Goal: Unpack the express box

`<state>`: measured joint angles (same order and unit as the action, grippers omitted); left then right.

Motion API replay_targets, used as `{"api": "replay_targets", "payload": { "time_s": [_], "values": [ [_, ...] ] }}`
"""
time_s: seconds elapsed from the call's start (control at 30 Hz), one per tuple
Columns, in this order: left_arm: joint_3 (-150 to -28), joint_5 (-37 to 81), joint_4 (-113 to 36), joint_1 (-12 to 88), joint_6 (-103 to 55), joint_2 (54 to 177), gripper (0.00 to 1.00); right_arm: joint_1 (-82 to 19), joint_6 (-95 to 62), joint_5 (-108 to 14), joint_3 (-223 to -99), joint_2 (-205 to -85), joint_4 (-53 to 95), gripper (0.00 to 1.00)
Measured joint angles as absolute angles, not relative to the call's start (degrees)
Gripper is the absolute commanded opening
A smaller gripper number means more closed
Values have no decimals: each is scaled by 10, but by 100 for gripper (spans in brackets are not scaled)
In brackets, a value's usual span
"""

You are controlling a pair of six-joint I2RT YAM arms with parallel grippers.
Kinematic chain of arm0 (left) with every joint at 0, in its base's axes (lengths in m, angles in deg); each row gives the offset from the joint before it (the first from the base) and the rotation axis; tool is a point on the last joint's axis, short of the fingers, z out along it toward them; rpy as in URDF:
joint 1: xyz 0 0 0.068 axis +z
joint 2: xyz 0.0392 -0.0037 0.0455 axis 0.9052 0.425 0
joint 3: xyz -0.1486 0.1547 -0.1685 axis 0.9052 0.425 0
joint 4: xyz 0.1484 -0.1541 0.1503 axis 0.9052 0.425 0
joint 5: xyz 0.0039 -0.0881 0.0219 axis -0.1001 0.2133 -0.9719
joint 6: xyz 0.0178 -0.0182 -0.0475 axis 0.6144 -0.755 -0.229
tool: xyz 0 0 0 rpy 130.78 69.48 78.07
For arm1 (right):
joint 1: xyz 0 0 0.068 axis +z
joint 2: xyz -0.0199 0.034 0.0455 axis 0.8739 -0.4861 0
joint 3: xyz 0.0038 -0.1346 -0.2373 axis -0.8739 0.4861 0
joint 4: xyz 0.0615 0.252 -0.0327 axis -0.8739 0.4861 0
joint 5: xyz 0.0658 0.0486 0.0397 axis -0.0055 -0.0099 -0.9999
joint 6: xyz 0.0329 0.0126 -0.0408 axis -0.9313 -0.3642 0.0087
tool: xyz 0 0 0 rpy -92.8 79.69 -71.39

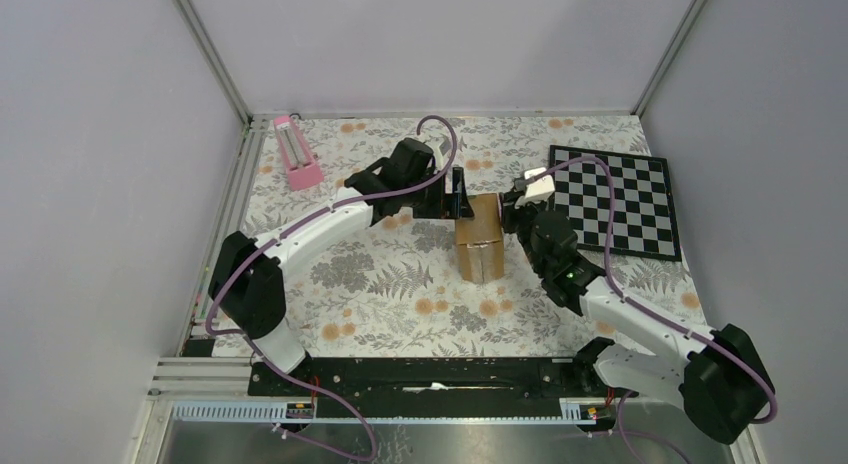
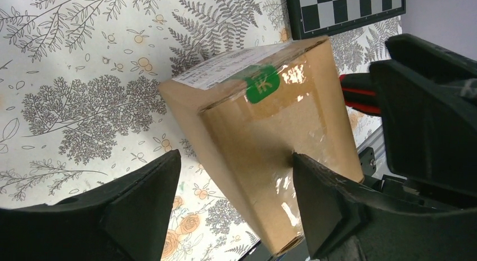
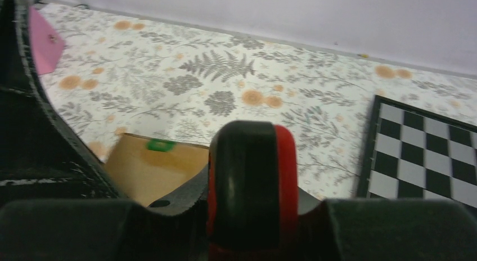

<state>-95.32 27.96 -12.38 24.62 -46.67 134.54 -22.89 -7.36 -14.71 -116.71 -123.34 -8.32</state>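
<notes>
Left gripper (image 2: 233,162) spread apart, fingers at the left edge of the express box (image 1: 480,239): brown carton, glossy tape, green sticker (image 2: 261,84), white label (image 2: 225,67), lying mid-table on the floral cloth (image 1: 390,284). Right gripper (image 1: 515,209), just beside it, clamped on a red-and-black tool (image 3: 250,176).

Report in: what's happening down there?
Left gripper open, at the left edge of the express box. Right gripper gripping a red-and-black tool beside it. Box taped shut. Chessboard well clear.

Illegible label (image 2: 225,68) on express box (image 2: 270,160)
</notes>
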Motion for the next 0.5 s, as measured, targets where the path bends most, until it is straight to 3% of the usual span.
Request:
{"api": "replay_targets", "payload": {
  "time_s": [0.23, 0.5],
  "values": [
    [-966, 263, -87, 245, -440, 1343, 81, -237, -90, -248, -1167, -1283, -145, 0],
    [-971, 201, -28, 246, -414, 1299, 77, -239, -136, -356, -1173, -1348, -207, 0]
  ]
}}
